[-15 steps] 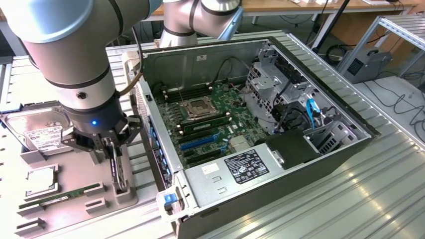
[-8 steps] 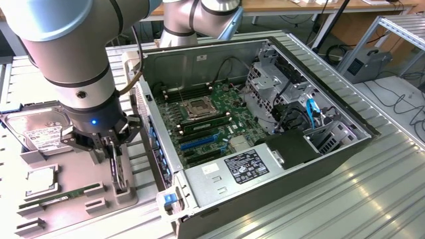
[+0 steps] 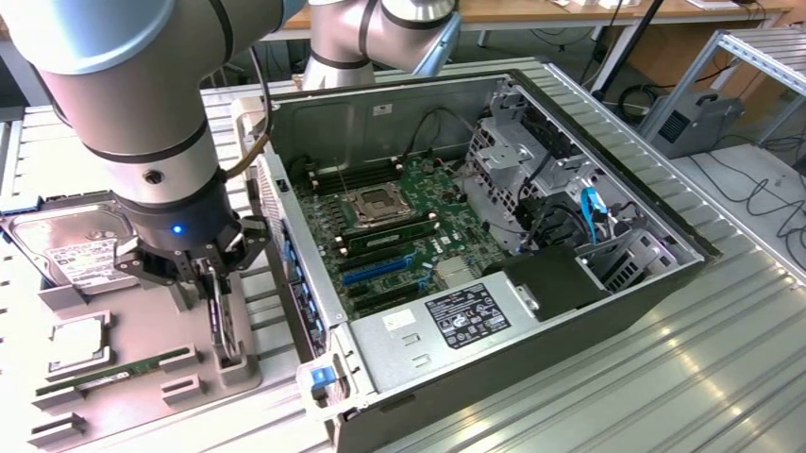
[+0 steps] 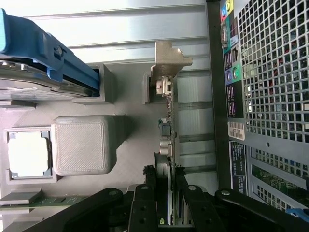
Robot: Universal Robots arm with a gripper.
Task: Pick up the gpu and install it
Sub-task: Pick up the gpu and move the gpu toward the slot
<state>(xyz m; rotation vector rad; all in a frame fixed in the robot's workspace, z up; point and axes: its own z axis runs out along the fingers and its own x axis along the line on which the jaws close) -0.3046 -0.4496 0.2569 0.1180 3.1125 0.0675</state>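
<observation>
The gpu (image 3: 223, 326) is a thin black card standing on edge in a slot of the grey holder tray (image 3: 145, 307), at the exterior view's left of the open computer case (image 3: 592, 283). My gripper (image 3: 209, 276) hangs straight down over it. In the wrist view the two black fingers (image 4: 148, 191) press on either side of the card's upper edge (image 4: 166, 125), so my gripper (image 4: 165, 181) is shut on the gpu. The card's silver bracket (image 4: 166, 58) still sits in the holder's end block.
On the tray lie a hard drive (image 3: 75, 250), a processor chip (image 3: 78, 340) and a green memory stick (image 3: 113, 373). The case's motherboard (image 3: 391, 236) faces up with blue card slots (image 3: 377, 269). The case's perforated back wall (image 4: 270, 96) stands close beside the gpu.
</observation>
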